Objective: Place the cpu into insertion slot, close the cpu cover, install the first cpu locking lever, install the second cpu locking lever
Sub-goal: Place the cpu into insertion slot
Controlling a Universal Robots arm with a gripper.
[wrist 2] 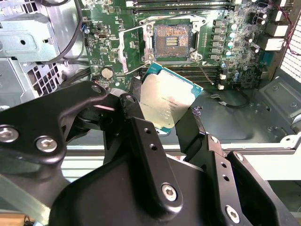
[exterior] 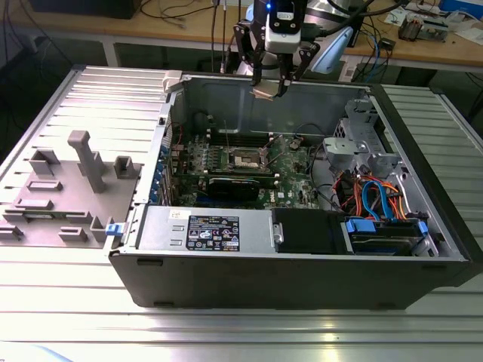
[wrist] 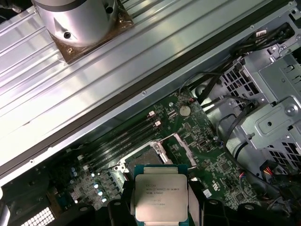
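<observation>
— Which step is this?
— The first, I'd judge. The gripper (wrist 2: 163, 107) is clamped on two edges of the cpu (wrist 2: 167, 100), and the bare insertion slot (wrist 2: 172, 41) lies well below its fingertips.
— What does seating call for?
— Likely turning the chip square to the slot, then lowering it level.
— Do the views differ?
— The second wrist view shows the cpu cover (wrist 2: 123, 52) swung open beside the slot. The exterior view shows the gripper up at the rim of the computer case (exterior: 264, 279).

I'm working in what looks like an electronics lab or workshop. An opened computer case (exterior: 302, 279) lies on a ribbed aluminium table (exterior: 241, 332) with grey fixture blocks (exterior: 68, 188) beside it. Behind, a wooden bench (exterior: 453, 47) carries loose cables (exterior: 167, 10).
</observation>
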